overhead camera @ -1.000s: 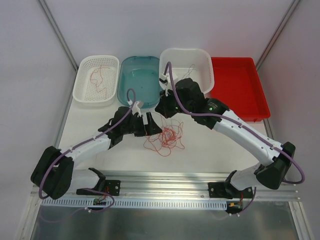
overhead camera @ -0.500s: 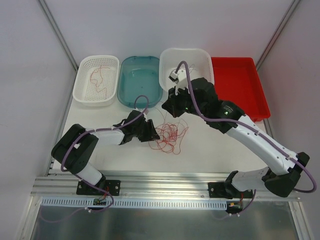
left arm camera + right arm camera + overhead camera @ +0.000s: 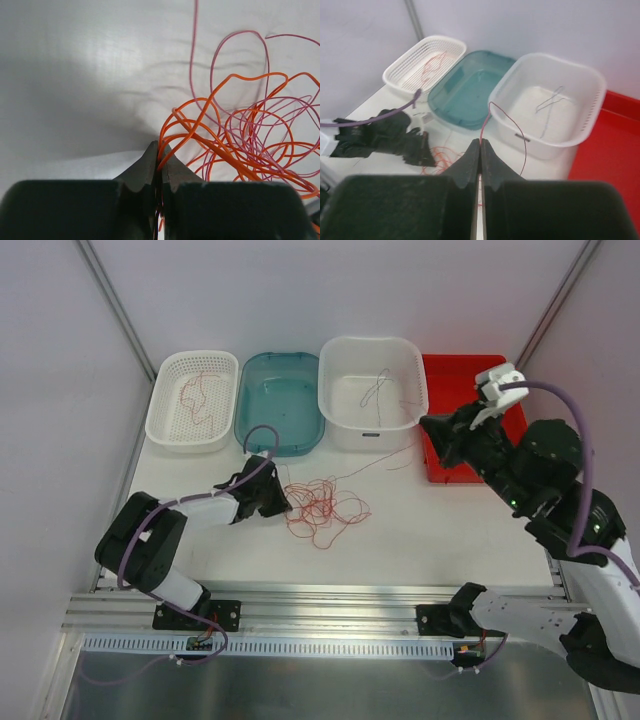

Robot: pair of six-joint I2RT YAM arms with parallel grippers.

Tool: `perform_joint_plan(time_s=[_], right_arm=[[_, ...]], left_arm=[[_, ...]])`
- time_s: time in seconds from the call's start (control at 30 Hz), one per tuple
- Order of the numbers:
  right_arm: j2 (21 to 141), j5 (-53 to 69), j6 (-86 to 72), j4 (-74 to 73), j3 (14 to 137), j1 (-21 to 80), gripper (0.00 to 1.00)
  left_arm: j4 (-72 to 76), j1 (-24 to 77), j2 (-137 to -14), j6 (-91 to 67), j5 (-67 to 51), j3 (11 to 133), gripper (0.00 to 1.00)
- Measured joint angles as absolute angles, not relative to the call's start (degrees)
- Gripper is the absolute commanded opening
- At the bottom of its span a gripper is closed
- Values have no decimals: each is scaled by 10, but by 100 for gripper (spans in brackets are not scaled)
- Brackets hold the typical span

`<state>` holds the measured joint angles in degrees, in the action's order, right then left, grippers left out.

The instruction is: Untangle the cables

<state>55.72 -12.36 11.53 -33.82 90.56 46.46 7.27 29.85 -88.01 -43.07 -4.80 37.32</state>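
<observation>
The cables [image 3: 322,504] lie as a loose red and orange tangle on the white table, also filling the right of the left wrist view [image 3: 245,140]. My left gripper [image 3: 283,504] lies low at the tangle's left edge, and its fingers [image 3: 159,152] are shut on a few orange strands. My right gripper [image 3: 428,426] is raised over the near left corner of the red tray, shut [image 3: 481,143] on one thin pink-red cable [image 3: 512,125]. That strand [image 3: 385,462] runs from the tangle towards it.
Along the back stand a white mesh basket [image 3: 165,420] with a red cable in it, a teal tub [image 3: 245,420], a white tub [image 3: 345,435] holding a grey cable [image 3: 375,390], and a red tray [image 3: 500,455]. The left arm [image 3: 190,515] lies low across the table.
The right arm swung up and right, away from the tangle, drawing one strand out with it. The left gripper closed on the tangle's left edge and shifted slightly left.
</observation>
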Motion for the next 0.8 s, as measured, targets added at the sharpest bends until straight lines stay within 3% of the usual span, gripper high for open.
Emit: perform_joint_plan(time_s=[0.27,0.47,0.8], right_arm=[[508,-234,153,-370,908,428,1],[510,-272,164,-382,907,403,1],[559,-215,140,-407,889,304,1]], left_arm=[[-21,193,-764,-431,44,326,0],[-70,183,-677,-434,107,313,0],[-106,183,-609,-424,108,294,0]])
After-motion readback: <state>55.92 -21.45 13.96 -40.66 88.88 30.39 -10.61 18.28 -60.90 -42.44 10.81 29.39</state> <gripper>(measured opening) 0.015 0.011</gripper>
